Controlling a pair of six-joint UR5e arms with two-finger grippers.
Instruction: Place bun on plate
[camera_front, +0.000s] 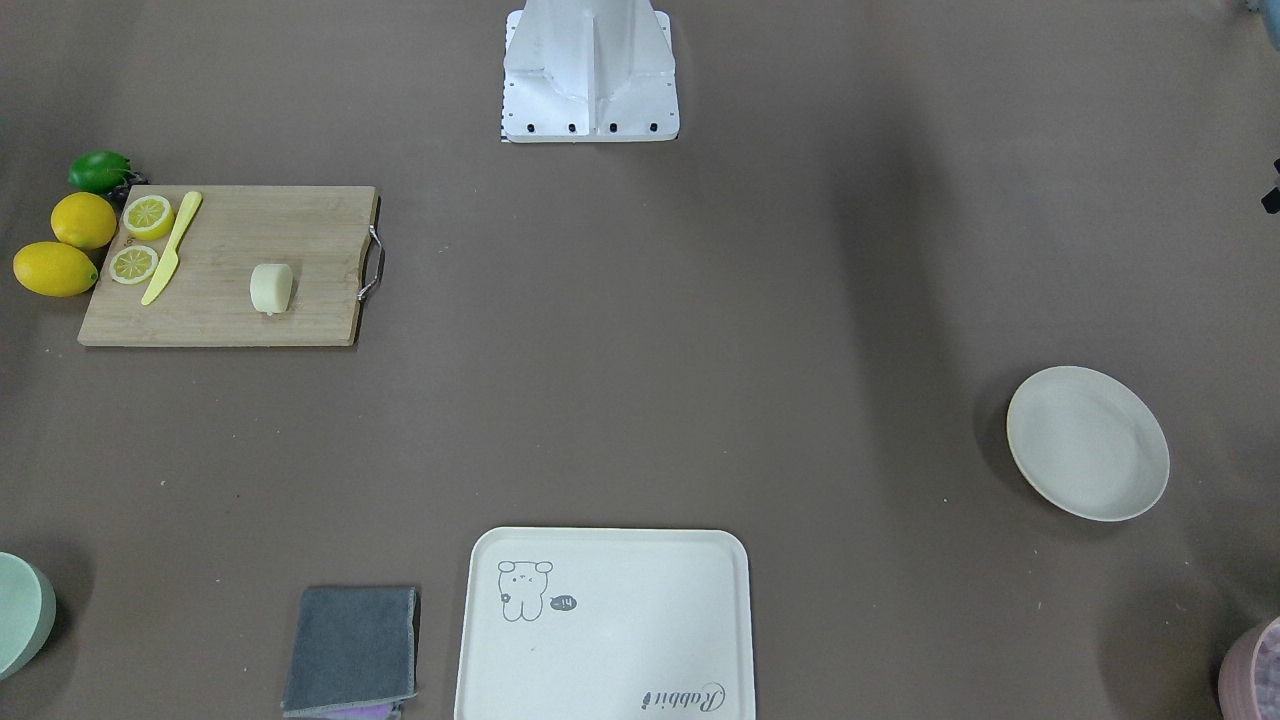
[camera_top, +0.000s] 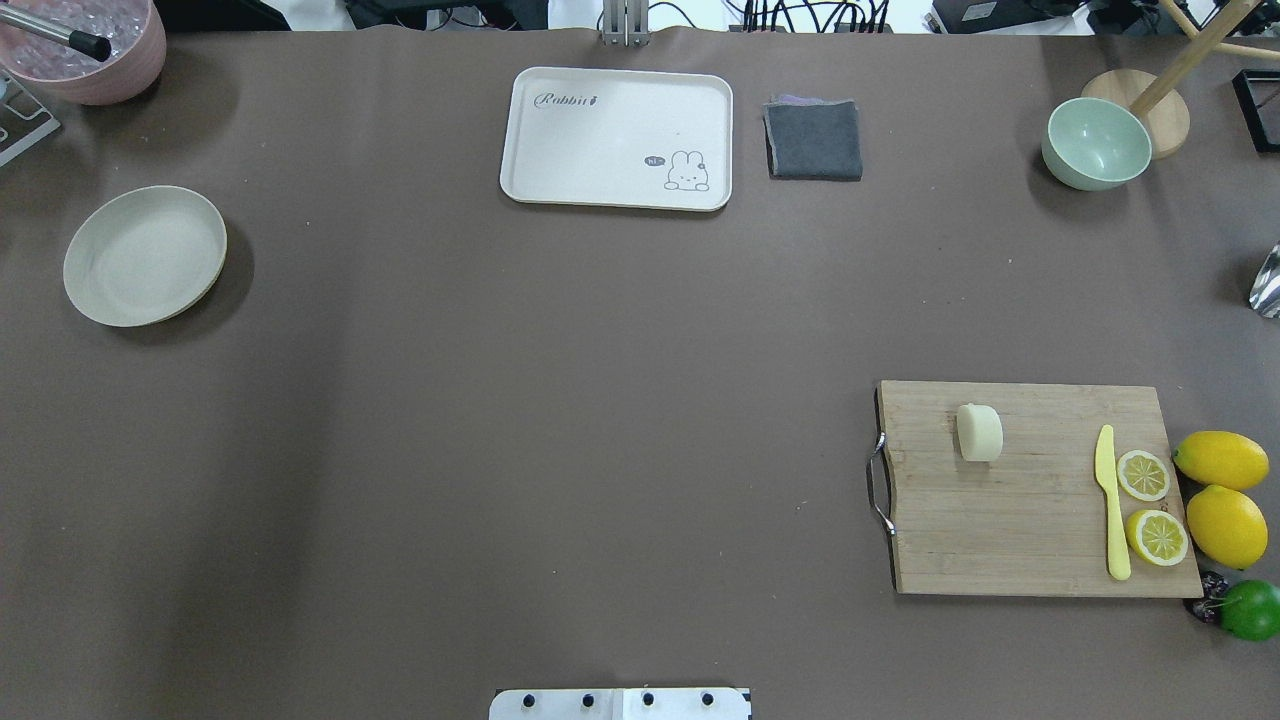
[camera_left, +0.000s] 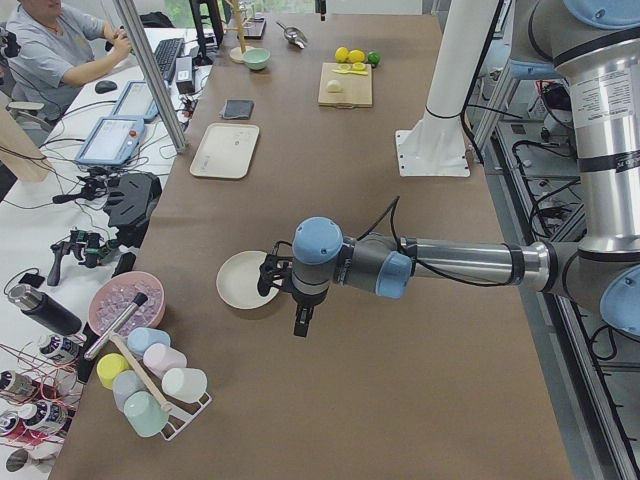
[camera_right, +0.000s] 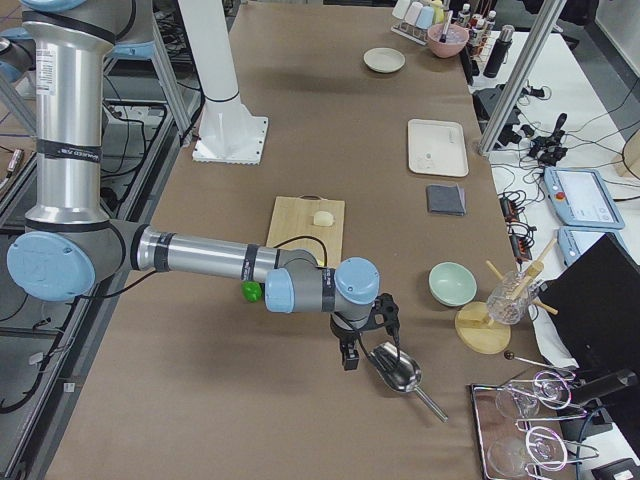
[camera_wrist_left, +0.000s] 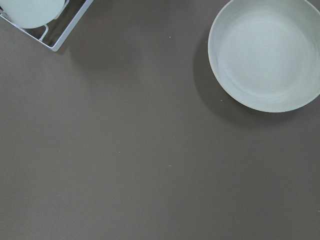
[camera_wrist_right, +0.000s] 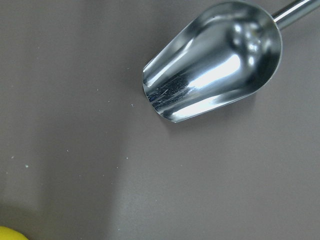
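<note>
Cream bun on the board, lower right; plate upper left.
Open tabletop lies between. Only side views show left gripper and right gripper; whether either is spread cannot be told.

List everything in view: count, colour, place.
bun: 1, cream, on cutting board
plate: 1, off-white, table's left end
cutting board: 1, wood, table's right side
lemon slices: 2, yellow, board's right edge
knife: 1, yellow, beside the slices
lemons: 2, yellow, right of board
lime: 1, green, by the lemons
tray: 1, cream, far edge, centre
cloth: 1, grey, right of tray
bowl: 1, mint green, far right
scoop: 1, metal, table's right end
pink bowl: 1, far left corner
person: 1, grey shirt, at side desk
left claw: 1, dark, near plate, state unclear
right claw: 1, dark, near scoop, state unclear
</note>
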